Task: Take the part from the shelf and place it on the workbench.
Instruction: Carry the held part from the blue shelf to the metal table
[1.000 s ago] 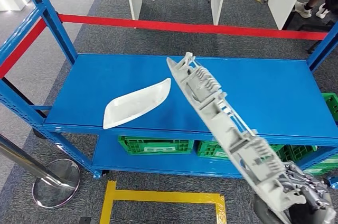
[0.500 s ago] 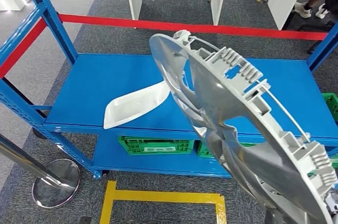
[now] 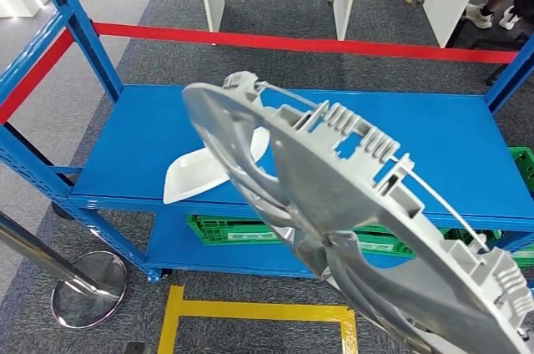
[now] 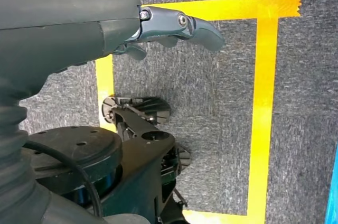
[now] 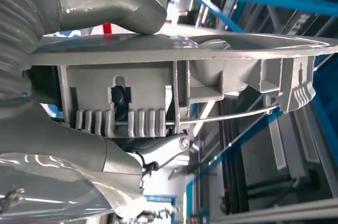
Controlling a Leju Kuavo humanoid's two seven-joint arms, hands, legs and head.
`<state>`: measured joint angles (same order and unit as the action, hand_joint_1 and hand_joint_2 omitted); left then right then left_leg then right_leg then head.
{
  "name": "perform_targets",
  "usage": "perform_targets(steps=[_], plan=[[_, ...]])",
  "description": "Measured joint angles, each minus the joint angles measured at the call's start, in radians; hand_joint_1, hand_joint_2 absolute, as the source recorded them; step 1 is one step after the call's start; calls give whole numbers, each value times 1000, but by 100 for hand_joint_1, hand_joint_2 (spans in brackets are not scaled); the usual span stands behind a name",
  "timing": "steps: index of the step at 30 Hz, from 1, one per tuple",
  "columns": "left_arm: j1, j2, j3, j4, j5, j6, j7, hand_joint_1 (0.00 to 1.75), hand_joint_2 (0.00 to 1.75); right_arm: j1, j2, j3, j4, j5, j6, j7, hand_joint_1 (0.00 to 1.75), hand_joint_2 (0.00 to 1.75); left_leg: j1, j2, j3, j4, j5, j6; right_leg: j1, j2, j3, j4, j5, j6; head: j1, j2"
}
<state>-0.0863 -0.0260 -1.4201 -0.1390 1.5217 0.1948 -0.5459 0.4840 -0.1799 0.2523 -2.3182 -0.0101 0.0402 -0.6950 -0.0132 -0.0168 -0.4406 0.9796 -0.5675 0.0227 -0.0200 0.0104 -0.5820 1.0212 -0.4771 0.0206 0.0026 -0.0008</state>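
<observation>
While gripped, part (image 3: 353,204) above crates (image 3: 245,229).

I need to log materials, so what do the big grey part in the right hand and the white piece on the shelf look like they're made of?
Grey part: probably moulded plastic, with thin ribs, clips and cut-outs on one side and a smooth, slightly glossy face; painted metal can't be ruled out. White piece on the blue shelf: likely plastic too, a smooth, satin curved shell.

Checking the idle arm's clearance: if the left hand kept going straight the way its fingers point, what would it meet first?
Probably the yellow tape line on the grey carpet; the left hand points toward it, nothing nearer in view, though depth is unclear.
</observation>
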Motion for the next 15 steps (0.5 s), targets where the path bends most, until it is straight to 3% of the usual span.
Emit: perform_targets(steps=[7, 11, 13, 15], plan=[[0, 0, -2, 0, -6, 6, -2, 0, 175, 21, 29, -18, 0, 1, 11, 0, 175, 175, -5, 0, -2, 7, -3, 6, -5, 0, 0, -1, 4, 7, 0, 0], [1, -1, -7, 0, -8, 0, -2, 0, 175, 39, 31, -21, -1, 21, 5, 0, 175, 175, -3, 2, 1, -8, 11, 24, -8, 1, -6, 0, 3, 20, 1, 0], [2, -2, -8, 1, -4, -2, 2, 0, 175, 42, 31, -21, -3, 33, 1, 0, 175, 175, 4, 6, 7, -22, 22, 33, -6, -2, -41, 65, -33, 22, 5, 0], [5, -2, -8, 1, 1, -6, 8, 0, 175, 42, 31, -19, -3, 46, -9, 0, 175, 175, 4, 10, 7, -23, 22, 36, -6, -3, -108, 197, -84, 24, 8, 0]])
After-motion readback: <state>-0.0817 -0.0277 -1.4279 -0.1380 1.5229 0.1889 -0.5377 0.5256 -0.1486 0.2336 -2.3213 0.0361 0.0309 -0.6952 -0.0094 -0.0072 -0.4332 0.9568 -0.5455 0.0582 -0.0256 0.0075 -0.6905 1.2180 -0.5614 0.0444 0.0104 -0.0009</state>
